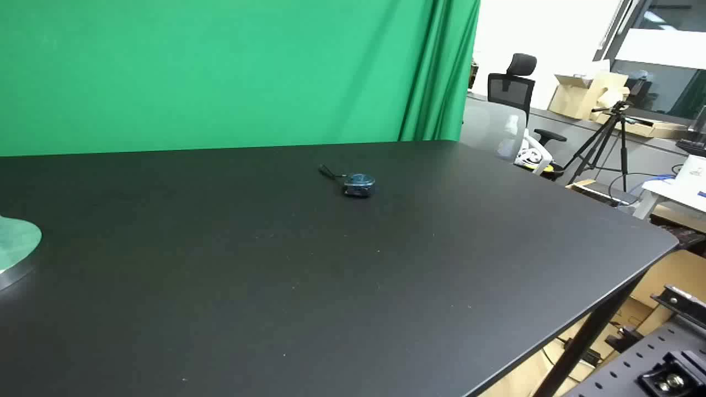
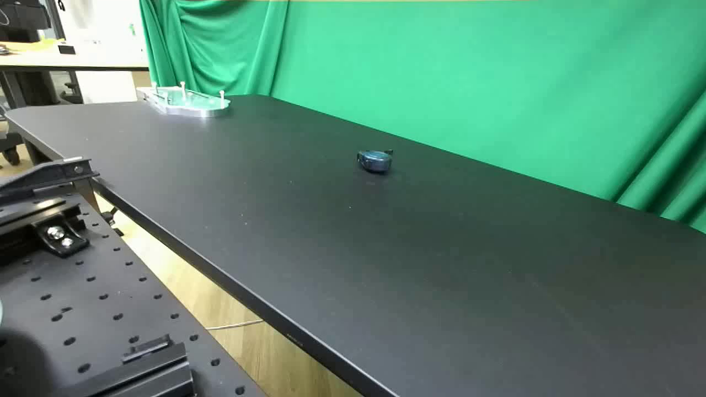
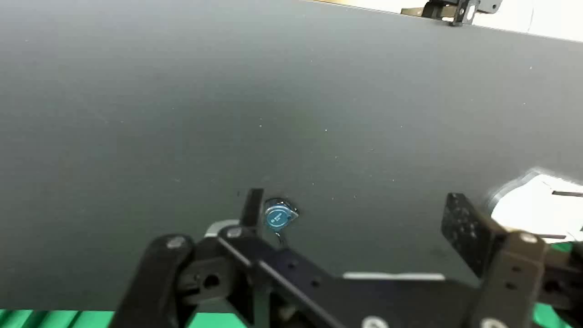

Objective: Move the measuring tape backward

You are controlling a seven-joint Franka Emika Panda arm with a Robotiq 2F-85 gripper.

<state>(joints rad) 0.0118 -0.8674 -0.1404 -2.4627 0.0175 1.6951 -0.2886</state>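
Observation:
The measuring tape is a small dark blue and black case. It lies flat on the black table in both exterior views (image 1: pixel 359 185) (image 2: pixel 375 161), towards the green curtain. Its thin dark strap lies on the table beside it. In the wrist view the measuring tape (image 3: pixel 278 215) shows its blue face just right of the left finger, and part of its strap is hidden by the gripper. My gripper (image 3: pixel 356 212) is wide open, with nothing between its fingers, and appears to be above the table. The gripper does not show in the exterior views.
The black table (image 1: pixel 276 264) is bounded by a green curtain (image 1: pixel 220 71) along its far side. A clear plate with upright posts (image 2: pixel 190 105) stands at a table end. A dark perforated mounting plate (image 2: pixel 105 309) lies beyond the table's near edge.

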